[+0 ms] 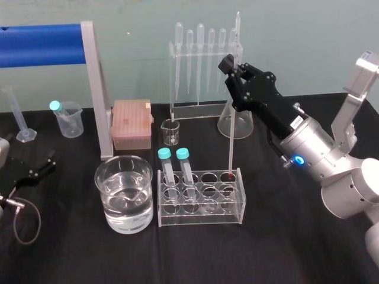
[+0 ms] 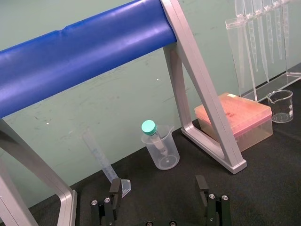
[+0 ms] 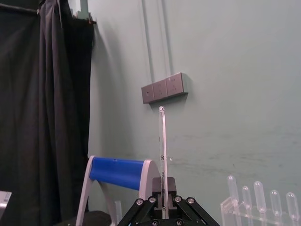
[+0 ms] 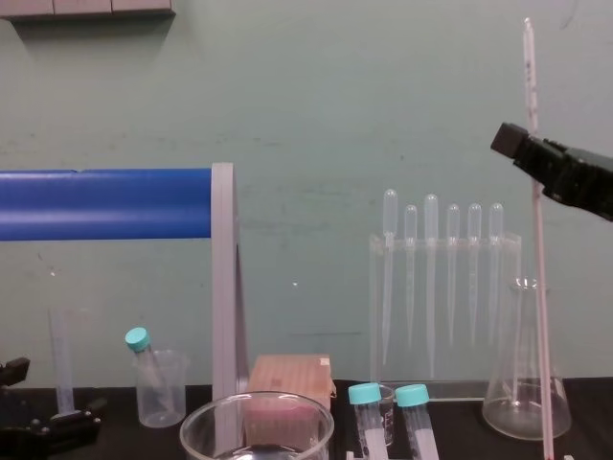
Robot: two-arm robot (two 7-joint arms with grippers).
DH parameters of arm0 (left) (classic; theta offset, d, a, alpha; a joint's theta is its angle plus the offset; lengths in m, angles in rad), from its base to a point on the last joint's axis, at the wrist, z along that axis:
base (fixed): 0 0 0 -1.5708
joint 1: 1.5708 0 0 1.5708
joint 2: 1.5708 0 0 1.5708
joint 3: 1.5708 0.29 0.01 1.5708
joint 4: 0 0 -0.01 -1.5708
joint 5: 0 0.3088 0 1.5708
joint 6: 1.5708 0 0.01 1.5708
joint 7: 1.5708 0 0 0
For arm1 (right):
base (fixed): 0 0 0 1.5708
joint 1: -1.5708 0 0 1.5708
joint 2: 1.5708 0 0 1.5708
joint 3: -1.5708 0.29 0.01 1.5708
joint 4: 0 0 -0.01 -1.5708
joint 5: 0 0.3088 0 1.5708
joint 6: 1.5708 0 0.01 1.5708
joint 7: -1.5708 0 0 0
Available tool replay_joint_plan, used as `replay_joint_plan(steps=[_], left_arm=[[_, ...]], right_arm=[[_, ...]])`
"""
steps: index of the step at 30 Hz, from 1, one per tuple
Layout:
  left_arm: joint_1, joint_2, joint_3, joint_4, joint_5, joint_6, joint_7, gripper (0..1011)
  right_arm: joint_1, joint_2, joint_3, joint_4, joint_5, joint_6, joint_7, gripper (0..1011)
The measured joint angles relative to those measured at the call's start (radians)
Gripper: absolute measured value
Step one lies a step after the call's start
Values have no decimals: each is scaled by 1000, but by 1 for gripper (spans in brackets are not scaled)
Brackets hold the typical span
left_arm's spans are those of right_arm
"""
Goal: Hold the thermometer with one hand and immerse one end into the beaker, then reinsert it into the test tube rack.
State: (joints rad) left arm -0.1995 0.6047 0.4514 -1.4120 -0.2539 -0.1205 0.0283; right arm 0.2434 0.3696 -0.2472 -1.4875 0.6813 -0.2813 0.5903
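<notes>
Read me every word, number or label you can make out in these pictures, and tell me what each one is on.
"50": on the thermometer, held in the right hand.
"40": same rod, nearer the hand.
White sticker on the right arm: too small to read.
Small beaker markings: blurred, unreadable.

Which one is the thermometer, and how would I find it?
Find the clear test tube rack in the middle, right of the big beaker of water. In its back right hole stands the thermometer, held high up by the right pincer. It is a very long, thin white rod with a red tip, far taller than the two blue-capped tubes in that rack.
</notes>
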Motion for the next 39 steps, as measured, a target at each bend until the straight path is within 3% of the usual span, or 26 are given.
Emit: replay_joint_plan(steps=[14, 39], left_arm=[[0, 0, 0, 0, 0, 0, 0, 1008], [0, 0, 0, 0, 0, 0, 0, 1008]], right_arm=[[30, -18, -27, 81, -12, -3, 19, 58], [41, -21, -43, 155, -12, 20, 37, 58]])
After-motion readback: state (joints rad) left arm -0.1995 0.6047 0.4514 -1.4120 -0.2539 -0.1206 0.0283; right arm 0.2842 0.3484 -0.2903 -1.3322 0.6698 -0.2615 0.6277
